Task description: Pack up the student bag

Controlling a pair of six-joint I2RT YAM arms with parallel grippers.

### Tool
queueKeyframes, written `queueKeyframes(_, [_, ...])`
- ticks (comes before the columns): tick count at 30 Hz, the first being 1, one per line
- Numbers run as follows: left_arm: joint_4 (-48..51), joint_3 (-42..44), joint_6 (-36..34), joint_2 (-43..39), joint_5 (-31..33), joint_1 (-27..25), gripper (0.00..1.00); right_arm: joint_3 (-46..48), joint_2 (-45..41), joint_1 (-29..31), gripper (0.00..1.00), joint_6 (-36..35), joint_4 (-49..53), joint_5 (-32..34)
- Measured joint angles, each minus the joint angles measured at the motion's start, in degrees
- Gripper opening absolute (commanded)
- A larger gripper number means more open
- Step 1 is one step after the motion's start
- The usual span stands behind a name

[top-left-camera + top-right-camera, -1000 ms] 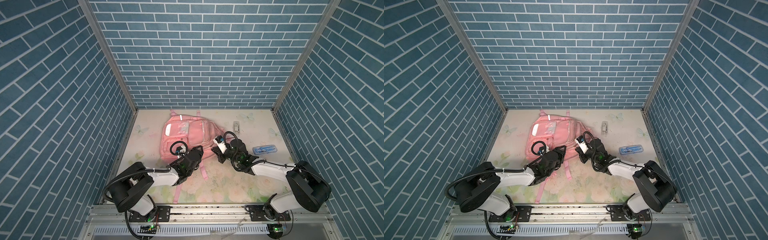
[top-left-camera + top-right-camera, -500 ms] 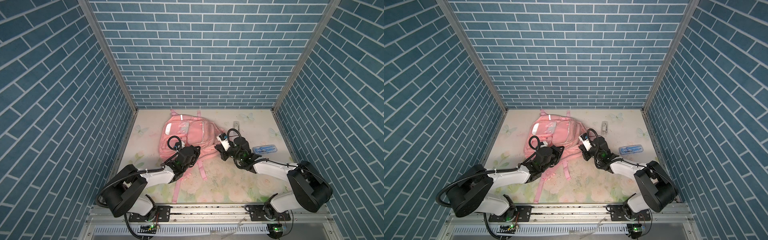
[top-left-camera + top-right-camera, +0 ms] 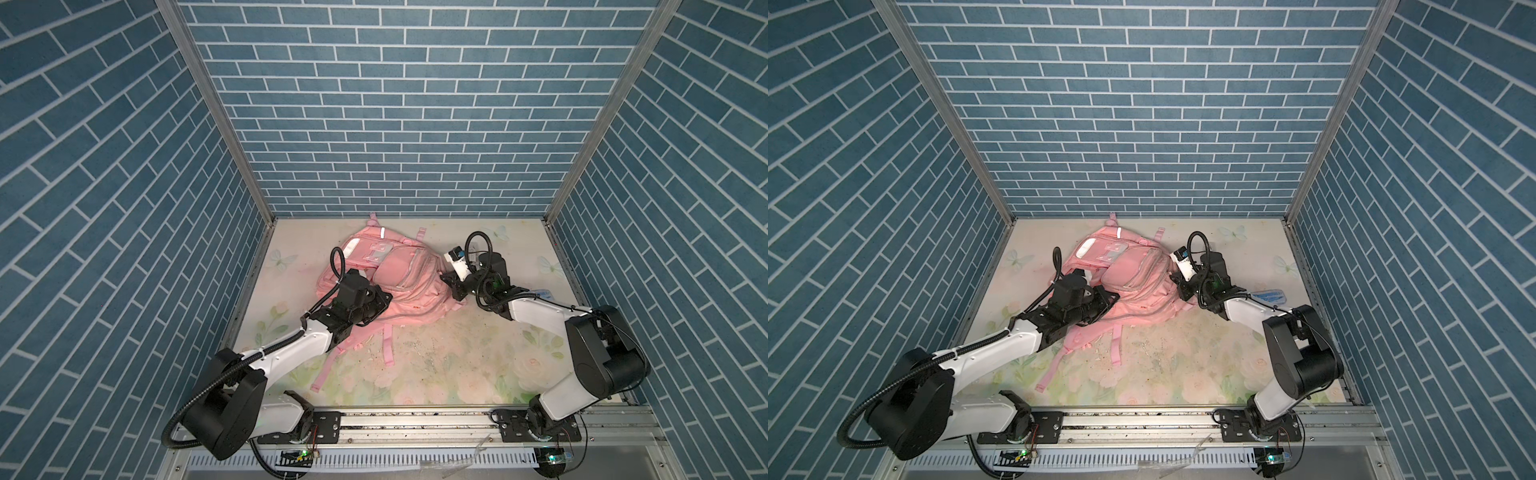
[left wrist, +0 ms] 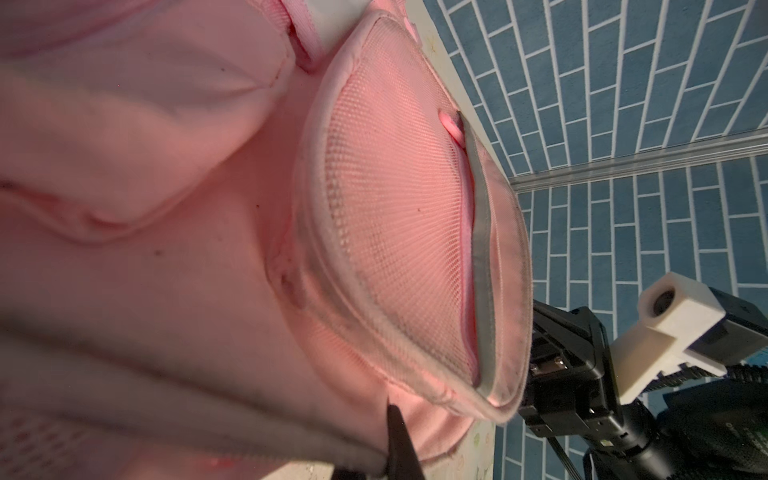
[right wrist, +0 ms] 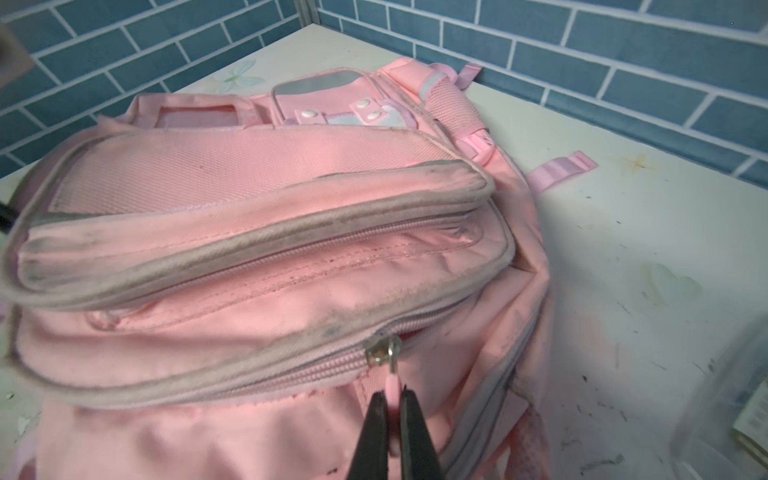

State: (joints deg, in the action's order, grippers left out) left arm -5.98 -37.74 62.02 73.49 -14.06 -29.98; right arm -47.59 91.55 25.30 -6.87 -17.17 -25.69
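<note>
Right jaws clamped on pull (image 5: 392, 384); left jaws pinched shut on bag (image 5: 249, 257) rim. I tug straight along the zip (image 5: 291, 368), left anchoring fabric taut.

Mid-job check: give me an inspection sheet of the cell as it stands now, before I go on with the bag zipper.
Surface: floral tabletop, dark specks and stains.
Job's things: student bag lying front up, straps trailing toward the front rail.
Clutter: clear pouch beside the right arm, partly hidden.
Grippers: left claw shut on the bag's piped edge; right claw shut on the zipper pull.
Cables: wrist loops, none seen snagged.
Surroundings: blue brick walls on three sides.
</note>
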Motion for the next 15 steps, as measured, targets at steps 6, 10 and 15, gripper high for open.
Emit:
queueKeyframes(6, [10.34, -6.16, -10.51, 2.19, -6.86, 6.32, 0.00, -0.28, -0.85, 1.44, 0.00, -1.09, 3.13, -0.87])
queueKeyframes(10, [18.45, -11.96, -18.99, 6.36, -10.51, 12.28, 0.00, 1.64, -4.24, 5.53, 0.00, -0.76, 3.58, 1.44])
queueKeyframes(15, [24.20, -19.04, -26.64, 12.72, -11.45, 19.02, 0.37, 2.05, -5.42, 13.60, 0.00, 1.57, 3.02, 5.35])
